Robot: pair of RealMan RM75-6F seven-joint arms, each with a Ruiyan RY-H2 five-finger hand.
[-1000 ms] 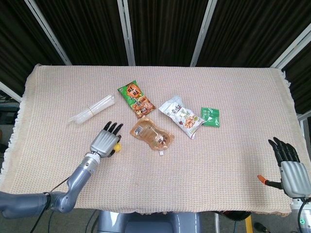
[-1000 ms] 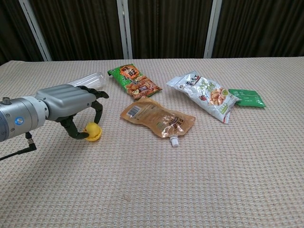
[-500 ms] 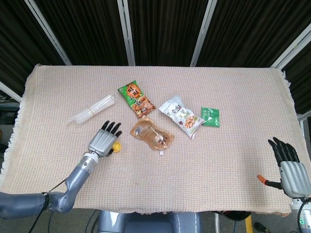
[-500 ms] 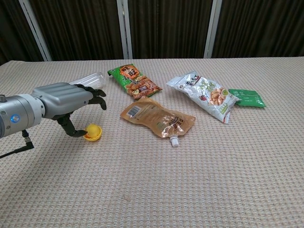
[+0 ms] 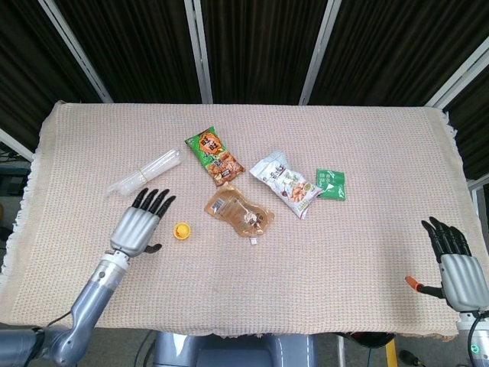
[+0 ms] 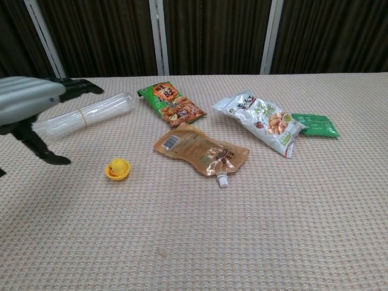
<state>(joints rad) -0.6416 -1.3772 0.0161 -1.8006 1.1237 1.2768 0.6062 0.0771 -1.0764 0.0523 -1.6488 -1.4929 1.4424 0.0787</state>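
here we logged the small yellow toy chick in its cup lying loose on the woven cloth (image 5: 321, 252), just right of the left hand (image 5: 137, 226), whose fingers were spread and held nothing. we judged it light, stiff, prone to roll; a pinch across its rim should suit. the brown spouted pouch (image 5: 238, 213) lay near on its right, open cloth in front. the right hand (image 5: 457, 269) was held above the near right edge, fingers apart, holding nothing.

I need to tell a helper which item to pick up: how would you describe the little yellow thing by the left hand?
On the beige woven tablecloth, look at the left side, between the left hand and the brown spouted pouch. The small round yellow toy chick in its cup lies there alone, the only round, non-packaged item among flat snack bags.
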